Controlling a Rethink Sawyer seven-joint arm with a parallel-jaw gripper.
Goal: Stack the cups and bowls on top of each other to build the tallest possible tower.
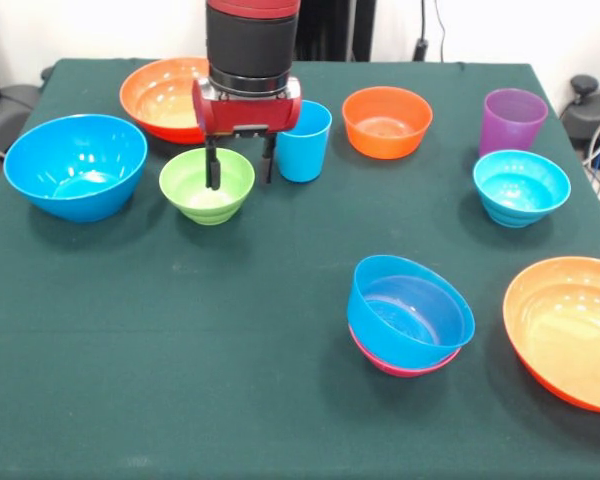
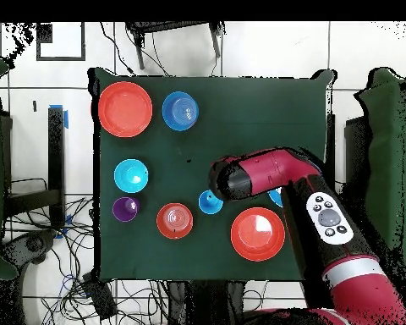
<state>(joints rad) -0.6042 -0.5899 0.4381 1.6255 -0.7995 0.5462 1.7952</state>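
My gripper [image 1: 241, 163] hangs open over the green bowl [image 1: 200, 190]. One finger [image 1: 212, 166] is above the bowl and the other stands outside its right rim, next to the light blue cup [image 1: 305, 145]. The purple cup [image 1: 512, 120] stands at the far right. The tower [image 1: 410, 312] is a blue bowl nested in a pink bowl [image 1: 398, 366], near the front. From overhead the arm [image 2: 266, 173] hides the green bowl; the light blue cup [image 2: 210, 202], the purple cup [image 2: 124, 208] and the tower [image 2: 180, 111] show.
A large blue bowl [image 1: 75, 165] sits at the left and an orange bowl [image 1: 165, 95] behind the gripper. A small orange bowl [image 1: 386, 120] and a cyan bowl [image 1: 520, 187] lie to the right. A big orange bowl [image 1: 570, 330] sits at the right edge.
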